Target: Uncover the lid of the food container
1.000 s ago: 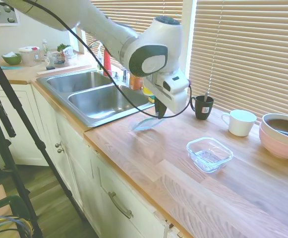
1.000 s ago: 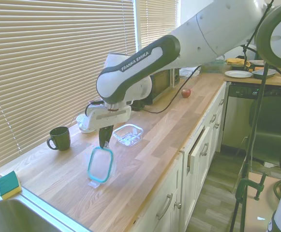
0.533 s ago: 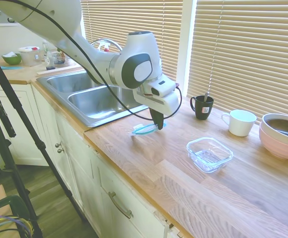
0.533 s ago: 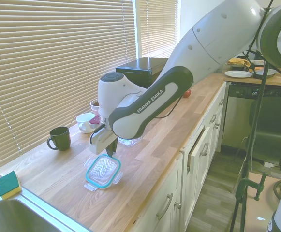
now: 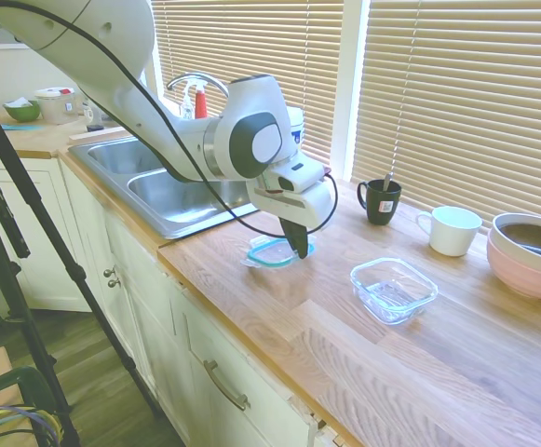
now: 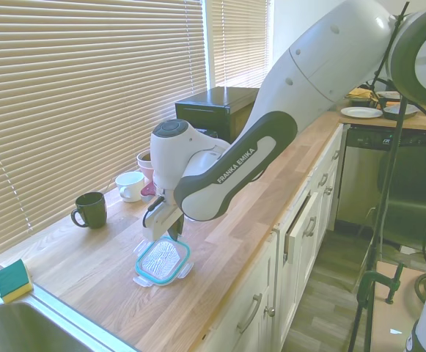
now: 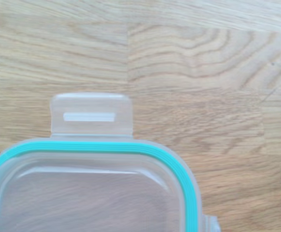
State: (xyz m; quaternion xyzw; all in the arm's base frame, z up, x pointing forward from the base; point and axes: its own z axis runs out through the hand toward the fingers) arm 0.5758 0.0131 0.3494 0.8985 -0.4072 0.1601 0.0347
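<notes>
The lid (image 6: 162, 260) is still held just above the wooden counter (image 5: 456, 363) at the centre-left of the first exterior view, well apart from the food container (image 5: 393, 290), which stands open toward the lower right. The gripper (image 5: 299, 250) points down at the lid's near edge; its fingers are clamped on the rim. To finish well, I would judge it should set the lid down, let go fully, then rise straight so no snap tab catches. Clear plastic, teal seal, rounded corners and a frosted tab (image 7: 92, 116) show close up; the dish is smooth glass.
</notes>
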